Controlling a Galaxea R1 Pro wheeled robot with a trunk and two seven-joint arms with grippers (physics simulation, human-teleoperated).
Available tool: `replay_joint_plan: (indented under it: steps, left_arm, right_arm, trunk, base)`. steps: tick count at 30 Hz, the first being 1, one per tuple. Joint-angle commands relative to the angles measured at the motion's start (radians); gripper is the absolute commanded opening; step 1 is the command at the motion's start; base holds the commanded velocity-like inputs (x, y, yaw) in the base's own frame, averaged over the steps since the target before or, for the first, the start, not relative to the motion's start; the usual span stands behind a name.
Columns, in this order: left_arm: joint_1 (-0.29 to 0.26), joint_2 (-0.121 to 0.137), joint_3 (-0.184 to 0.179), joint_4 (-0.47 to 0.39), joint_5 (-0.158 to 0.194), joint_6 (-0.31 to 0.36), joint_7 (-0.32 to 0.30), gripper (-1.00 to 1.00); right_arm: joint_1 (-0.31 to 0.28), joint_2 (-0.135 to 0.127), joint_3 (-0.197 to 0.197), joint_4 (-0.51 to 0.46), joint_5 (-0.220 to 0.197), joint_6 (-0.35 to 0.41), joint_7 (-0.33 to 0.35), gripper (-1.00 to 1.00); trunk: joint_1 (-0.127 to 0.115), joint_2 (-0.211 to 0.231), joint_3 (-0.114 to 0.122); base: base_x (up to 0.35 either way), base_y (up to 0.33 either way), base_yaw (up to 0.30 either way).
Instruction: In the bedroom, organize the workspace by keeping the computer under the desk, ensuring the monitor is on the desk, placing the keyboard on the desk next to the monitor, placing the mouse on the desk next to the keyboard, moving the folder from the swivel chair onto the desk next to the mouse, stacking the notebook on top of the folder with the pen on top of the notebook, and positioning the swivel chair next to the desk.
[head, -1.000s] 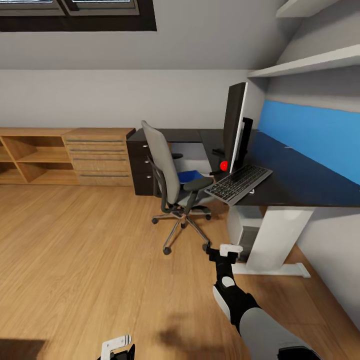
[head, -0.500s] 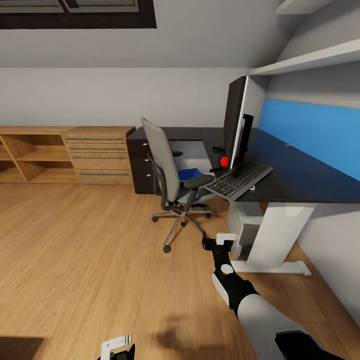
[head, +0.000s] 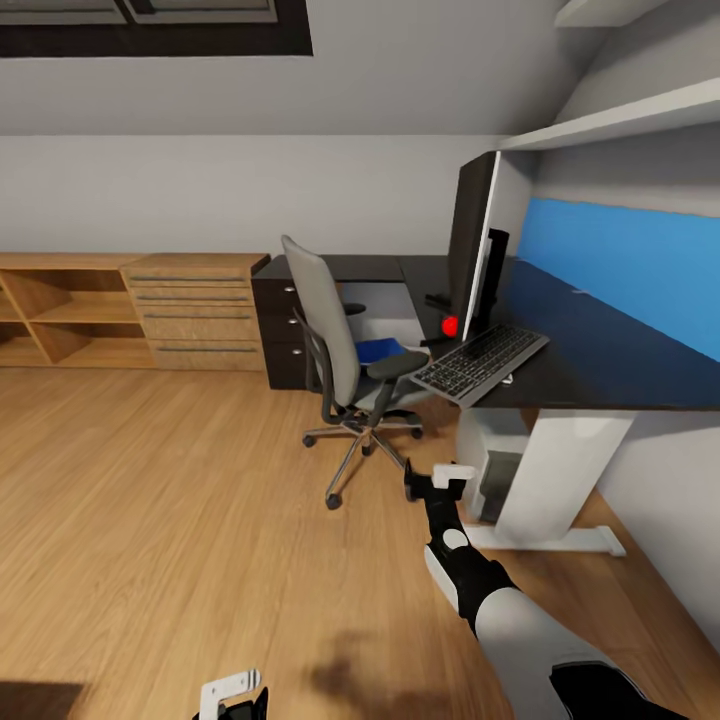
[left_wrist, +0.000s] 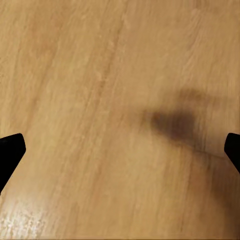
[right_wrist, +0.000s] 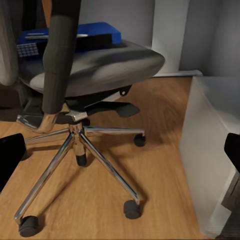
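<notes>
Light wood floor (head: 150, 520) fills the foreground; on it we see the chair (head: 340, 350) standing just in front of the desk (head: 590, 360), its grey back turned toward the camera. On its seat lies the blue folder (right_wrist: 75, 34), with a thin light strip on top of it (we cannot tell whether this is the pen). The monitor (head: 470, 245) stands upright on the black desktop, seen nearly edge-on, a red dot at its lower corner. The keyboard (head: 480, 363) lies just beside the monitor's foot, its near end reaching past the desk's edge. Under the desk, beside the white leg, sits the computer (head: 480, 455). A wooden dresser (head: 195, 310) stands against the far wall, next to the dark drawer unit.

The right gripper (head: 440, 482) hangs low between chair base and desk leg; in its wrist view the fingertips (right_wrist: 11, 152) sit at opposite edges, so we read the jaws as wide apart and holding nothing. The left gripper (head: 232, 692) hangs over bare floor, likewise spread wide and empty.
</notes>
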Motion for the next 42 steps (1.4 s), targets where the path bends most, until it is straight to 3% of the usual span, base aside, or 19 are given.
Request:
replay_joint_plan:
  steps: [1,9,20,26,42]
  left_arm:
    - [0.000,0.000,0.001,-0.002,0.010,0.003,0.003,1.00]
    - [0.000,0.001,0.002,-0.002,0.010,-0.038,0.003,1.00]
    - [0.000,0.001,0.002,-0.002,0.010,-0.044,0.003,1.00]
    - [0.000,0.001,0.002,-0.002,0.010,-0.044,0.002,1.00]
    - [0.000,0.001,0.003,-0.002,0.010,-0.044,0.003,1.00]
  right_arm:
    - [-0.001,0.000,0.001,0.001,0.010,0.000,-0.010,1.00]
    - [-0.001,0.000,0.001,0.002,0.009,-0.001,-0.010,1.00]
    - [0.000,0.000,0.000,0.001,0.008,-0.001,-0.010,1.00]
    - [0.000,0.000,-0.004,0.001,0.008,-0.002,-0.045,1.00]
    - [0.000,0.000,-0.004,0.003,0.009,-0.001,-0.061,1.00]
  trunk:
    - [0.000,0.000,-0.001]
    - [0.000,0.000,-0.001]
    - [0.000,0.000,-0.001]
    - [0.000,0.000,-0.001]
    - [0.000,0.000,-0.001]
  base:
    - [0.266,0.000,0.000]
    - [0.311,0.000,0.000]
    - [0.333,0.000,0.000]
    - [0.288,-0.055,0.000]
    - [0.068,-0.022,0.000]
